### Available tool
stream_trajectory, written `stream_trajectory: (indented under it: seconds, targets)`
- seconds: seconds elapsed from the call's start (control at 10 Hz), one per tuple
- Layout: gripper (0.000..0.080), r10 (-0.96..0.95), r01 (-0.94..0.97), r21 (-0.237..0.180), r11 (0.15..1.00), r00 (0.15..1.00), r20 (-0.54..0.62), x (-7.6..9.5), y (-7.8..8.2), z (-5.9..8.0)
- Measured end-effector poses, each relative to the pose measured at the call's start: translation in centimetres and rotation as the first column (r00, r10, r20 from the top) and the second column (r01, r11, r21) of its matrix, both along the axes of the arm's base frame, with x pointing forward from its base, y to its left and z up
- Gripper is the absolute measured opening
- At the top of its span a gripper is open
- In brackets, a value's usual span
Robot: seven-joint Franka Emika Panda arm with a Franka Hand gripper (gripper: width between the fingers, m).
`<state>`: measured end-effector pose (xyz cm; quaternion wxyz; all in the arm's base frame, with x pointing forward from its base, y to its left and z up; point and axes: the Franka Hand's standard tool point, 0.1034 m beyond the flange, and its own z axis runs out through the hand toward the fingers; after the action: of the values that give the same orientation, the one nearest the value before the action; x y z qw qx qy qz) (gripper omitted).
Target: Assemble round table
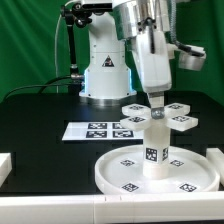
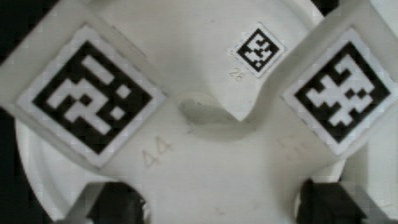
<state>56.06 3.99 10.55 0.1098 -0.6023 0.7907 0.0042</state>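
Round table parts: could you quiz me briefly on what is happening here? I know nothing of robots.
1. True or false: the leg lies flat on its side.
2. What sits on top of the leg? A) the cross-shaped foot B) the marker board C) a white bar
3. Fill in: the leg stands in the middle of the round ____.

Key: 1 false, it stands upright; 2 A; 3 disc.

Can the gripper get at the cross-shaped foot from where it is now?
Yes: the gripper is already down at the cross-shaped foot, which sits atop the upright leg in the round disc. Nothing shows between them. The fingers are closed on it.
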Motion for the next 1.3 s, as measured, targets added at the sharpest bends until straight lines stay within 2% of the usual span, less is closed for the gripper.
stream_trajectory:
  seconds: [0.3, 0.5, 0.6, 0.8, 0.9, 1.0, 1.1, 1.3]
  targets:
    - [0.0432, -0.246, 0.247, 0.039, 0.968, 0.969, -0.029, 0.2, 0.0, 0.1]
    - [0.0432, -0.327, 0.329, 0.062, 0.942, 0.944, -0.041, 0.2, 0.0, 0.1]
    - [0.0432, -0.340, 0.342, 0.069, 0.937, 0.939, -0.042, 0.2, 0.1, 0.1]
    - [0.0609, -0.295, 0.297, 0.066, 0.953, 0.955, -0.032, 0.2, 0.1, 0.3]
    - [0.0609, -0.263, 0.263, 0.080, 0.961, 0.965, -0.014, 0.4, -0.1, 1.0]
    - [0.0643, -0.254, 0.253, 0.096, 0.963, 0.967, 0.000, 0.5, 0.0, 1.7]
    - [0.0648, -0.245, 0.242, 0.106, 0.964, 0.970, 0.010, 0.5, 0.2, 1.9]
    - [0.0649, -0.226, 0.224, 0.101, 0.969, 0.974, 0.010, 0.4, 0.2, 1.7]
